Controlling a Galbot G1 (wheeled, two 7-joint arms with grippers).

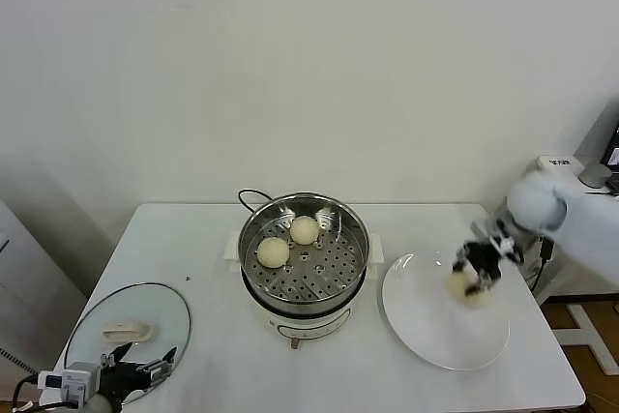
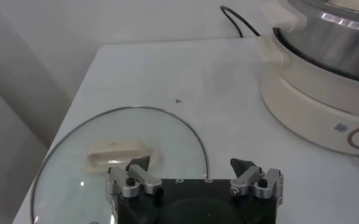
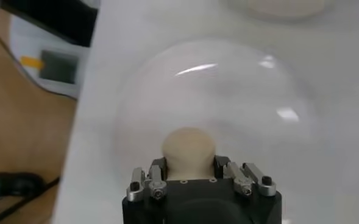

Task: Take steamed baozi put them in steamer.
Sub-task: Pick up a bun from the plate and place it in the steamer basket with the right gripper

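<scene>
Two cream-white baozi (image 1: 274, 251) (image 1: 304, 229) lie on the perforated tray of the shiny steel steamer (image 1: 355, 229) at the table's middle. My right gripper (image 1: 473, 278) hangs over the right part of the white plate (image 1: 426, 326), shut on a third baozi (image 3: 188, 152) that fills the space between its fingers. In the right wrist view the plate (image 3: 228, 91) lies under that bun. My left gripper (image 2: 194, 165) rests open at the front left corner, over the edge of the glass lid (image 2: 106, 146), holding nothing.
The glass lid (image 1: 126, 321) with its white handle lies flat at the front left. The steamer's white base (image 2: 313, 103) and black cord (image 1: 250, 195) are at the middle. A white device and cables (image 1: 566, 166) stand beyond the table's right edge.
</scene>
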